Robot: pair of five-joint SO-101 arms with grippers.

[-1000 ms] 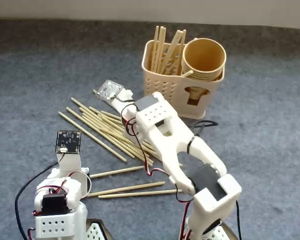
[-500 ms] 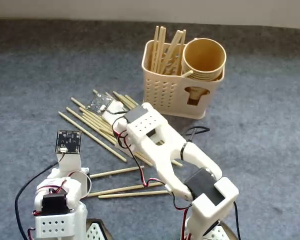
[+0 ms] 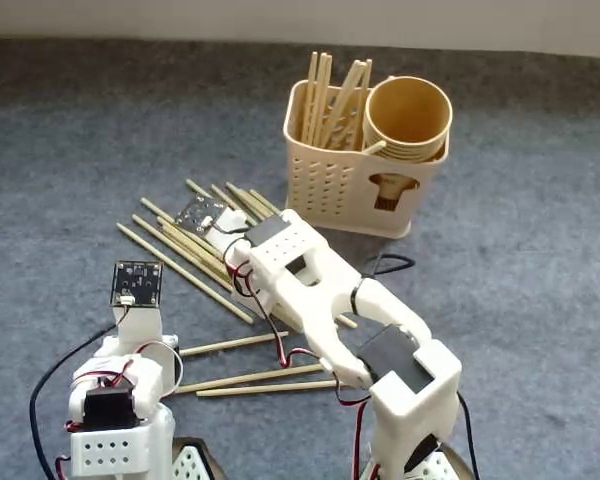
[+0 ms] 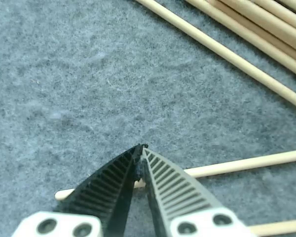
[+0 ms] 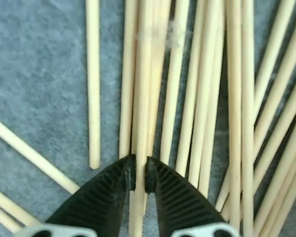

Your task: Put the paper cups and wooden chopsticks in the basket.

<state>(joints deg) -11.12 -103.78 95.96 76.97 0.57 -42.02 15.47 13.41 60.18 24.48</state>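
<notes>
Several loose wooden chopsticks [image 3: 195, 250] lie in a fanned pile on the grey carpet, left of the cream basket [image 3: 342, 190]. The basket holds stacked paper cups [image 3: 408, 120] and upright chopsticks [image 3: 330, 95]. My right gripper [image 3: 202, 215] is down on the pile. Its jaws [image 5: 139, 173] are nearly together around one chopstick [image 5: 143, 98] of the bundle. My left gripper [image 4: 140, 148] is shut and empty, low over the carpet at the near left, with a single chopstick [image 4: 237, 165] lying just behind its fingertips.
Three separate chopsticks [image 3: 255, 378] lie on the carpet between the two arm bases. The left arm's base [image 3: 120, 420] stands at the near left corner. Open carpet extends right of the basket and at the far left.
The right arm lowered a little onto the chopstick pile. The left arm stayed still.
</notes>
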